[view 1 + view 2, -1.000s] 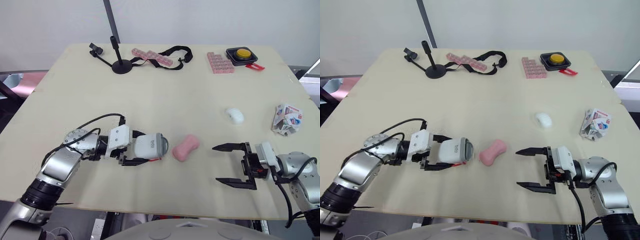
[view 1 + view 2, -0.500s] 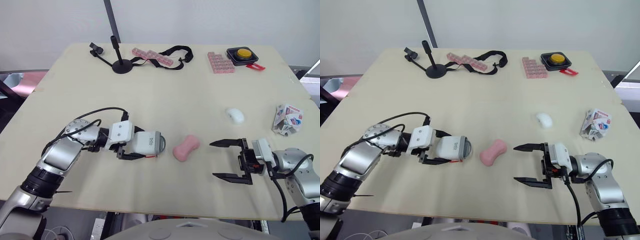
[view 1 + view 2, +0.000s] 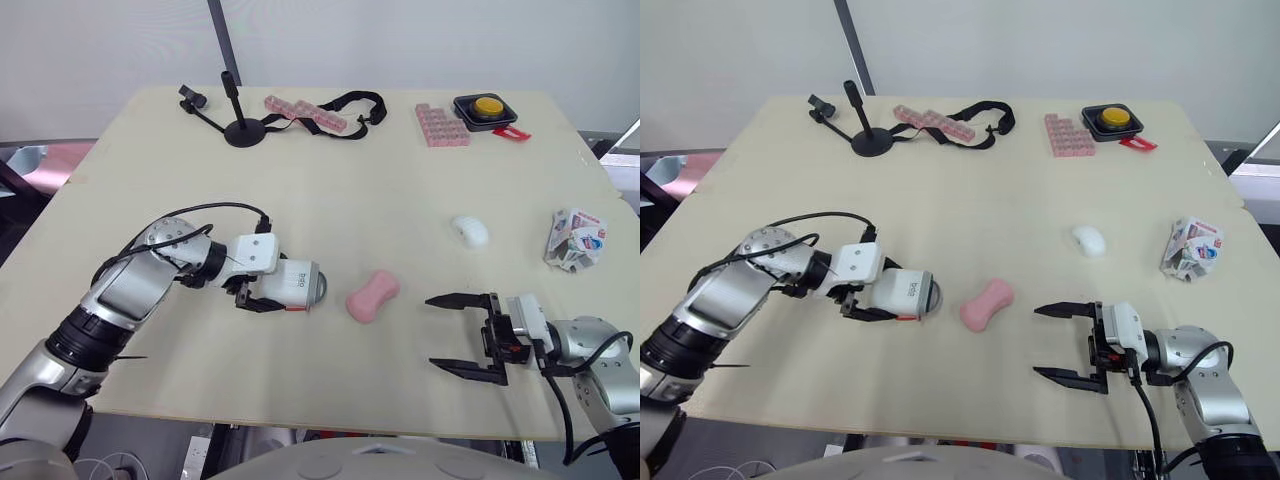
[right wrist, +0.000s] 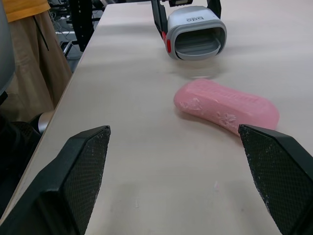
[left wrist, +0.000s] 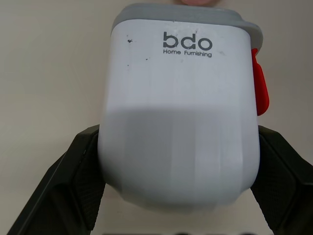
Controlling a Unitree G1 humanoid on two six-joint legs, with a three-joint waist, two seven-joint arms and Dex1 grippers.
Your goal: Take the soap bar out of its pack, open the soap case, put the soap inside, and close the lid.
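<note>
Wall (image 3: 420,45): plain, pale grey-white, running behind the whole far edge of the table.
Table (image 3: 330,190): wide, light cream top, matte, rounded at the far corners.
Pole (image 3: 223,40): dark grey, slim, tilted, rising behind the far left part of the table.
Floor (image 3: 25,165): grey, past the table's left side, with a pinkish patch (image 3: 62,160).
Right side: dark grey and white shapes (image 3: 622,150) past the far right corner, too cut off to name.
Past the table edge, right wrist view: tan fabric (image 4: 29,83) beside a black frame (image 4: 83,24).
Light: soft and even, with faint, short shadows.
</note>
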